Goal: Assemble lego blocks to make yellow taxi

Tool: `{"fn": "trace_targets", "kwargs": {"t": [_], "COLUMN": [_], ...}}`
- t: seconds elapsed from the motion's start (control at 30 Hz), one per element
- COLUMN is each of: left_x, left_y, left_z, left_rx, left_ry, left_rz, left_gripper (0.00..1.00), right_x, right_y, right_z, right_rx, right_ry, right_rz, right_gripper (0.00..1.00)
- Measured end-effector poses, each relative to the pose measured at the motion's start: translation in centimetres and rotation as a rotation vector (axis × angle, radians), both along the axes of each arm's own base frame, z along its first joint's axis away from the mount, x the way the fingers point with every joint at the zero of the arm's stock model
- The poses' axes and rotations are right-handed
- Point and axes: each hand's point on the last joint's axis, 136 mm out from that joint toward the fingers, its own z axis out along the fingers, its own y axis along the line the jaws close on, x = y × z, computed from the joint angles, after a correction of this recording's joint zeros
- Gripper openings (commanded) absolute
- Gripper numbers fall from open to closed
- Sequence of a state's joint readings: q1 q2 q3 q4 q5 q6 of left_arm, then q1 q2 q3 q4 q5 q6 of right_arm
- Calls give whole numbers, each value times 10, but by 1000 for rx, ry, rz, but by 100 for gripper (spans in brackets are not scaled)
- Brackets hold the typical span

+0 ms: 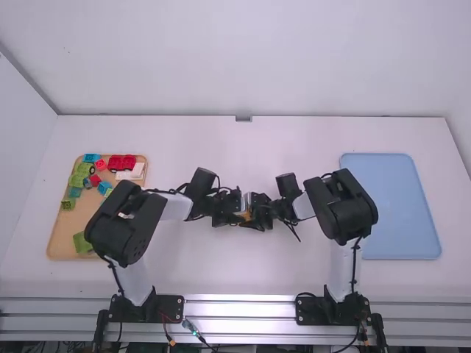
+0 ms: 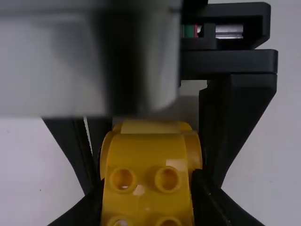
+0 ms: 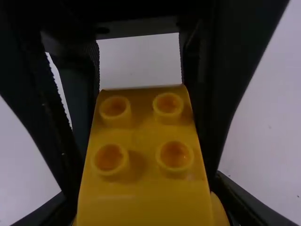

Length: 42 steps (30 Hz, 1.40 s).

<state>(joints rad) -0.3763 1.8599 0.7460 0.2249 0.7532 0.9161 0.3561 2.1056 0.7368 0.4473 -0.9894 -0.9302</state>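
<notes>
In the high view my left gripper (image 1: pixel 231 208) and my right gripper (image 1: pixel 257 211) meet over the middle of the table, with a bit of a yellow block (image 1: pixel 245 214) between them. The left wrist view has my left gripper (image 2: pixel 148 193) closed around a yellow studded block (image 2: pixel 146 157); a wider rounded yellow part sits behind it, flanked by the other gripper's black fingers (image 2: pixel 230 117). From the right wrist, my right gripper (image 3: pixel 146 202) is part open around the yellow block (image 3: pixel 141 188), four-studded face showing, between the left gripper's fingers. The block's underside is hidden.
At the left, a wooden tray (image 1: pixel 59 239) bears red, green, blue and white blocks, partly under the left arm. A blue tray (image 1: pixel 397 213) lies at the right, beside the right arm.
</notes>
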Motion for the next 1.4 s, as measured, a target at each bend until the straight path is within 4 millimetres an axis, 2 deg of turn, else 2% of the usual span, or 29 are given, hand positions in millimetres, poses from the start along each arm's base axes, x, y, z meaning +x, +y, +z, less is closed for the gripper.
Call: {"fn": "trace_targets", "kwargs": {"t": [0.4, 0.63, 0.7, 0.73, 0.77, 0.87, 0.93, 0.97, 1.07, 1.13, 1.23, 1.3, 1.33, 1.37, 1.4], "left_x": [7, 9, 15, 19, 22, 38, 51, 58, 69, 71, 72, 72, 72, 73, 73], "left_y": [19, 36, 53, 61, 68, 97, 120, 135, 162, 169, 171, 170, 171, 171, 171], "left_z": [18, 38, 53, 60, 64, 83, 96, 102, 108, 108, 109, 109, 109, 110, 110], "left_rx": [-57, -113, -140, -150, -157, -186, -205, -220, -259, -273, -294, -298, -298, -299, -299], "left_ry": [9, -7, -22, -35, -47, -86, -114, -118, -66, -33, 12, 20, 16, 14, 9], "left_rz": [40, 37, 69, 88, 104, 196, 275, 332, 463, 504, 538, 542, 542, 542, 541], "left_gripper": [45, 53, 58, 84, 99, 99, 99, 98, 99, 99, 99, 99, 99, 99, 99], "right_x": [1, 1, 2, 2, 2, 3, 5, 7, 18, 24, 38, 56, 70, 72, 82], "right_y": [0, 0, 0, 0, 0, 0, 1, 1, 0, -4, -20, -40, -56, -58, -70], "right_z": [0, 0, 0, 0, 0, 1, 1, 2, 4, 6, 20, 38, 53, 55, 67], "right_rx": [1, -2, -3, -3, -3, -2, -1, -3, -13, -22, -38, -60, -78, -80, -91], "right_ry": [6, 14, 14, 14, 14, 13, 29, 51, 109, 136, 169, 147, 116, 113, 85], "right_rz": [-3, -11, -13, -13, -13, -17, -35, -50, -96, -122, -192, -273, -341, -349, -399], "right_gripper": [63, 64, 64, 64, 64, 59, 51, 50, 49, 51, 54, 53, 52, 52, 51]}}
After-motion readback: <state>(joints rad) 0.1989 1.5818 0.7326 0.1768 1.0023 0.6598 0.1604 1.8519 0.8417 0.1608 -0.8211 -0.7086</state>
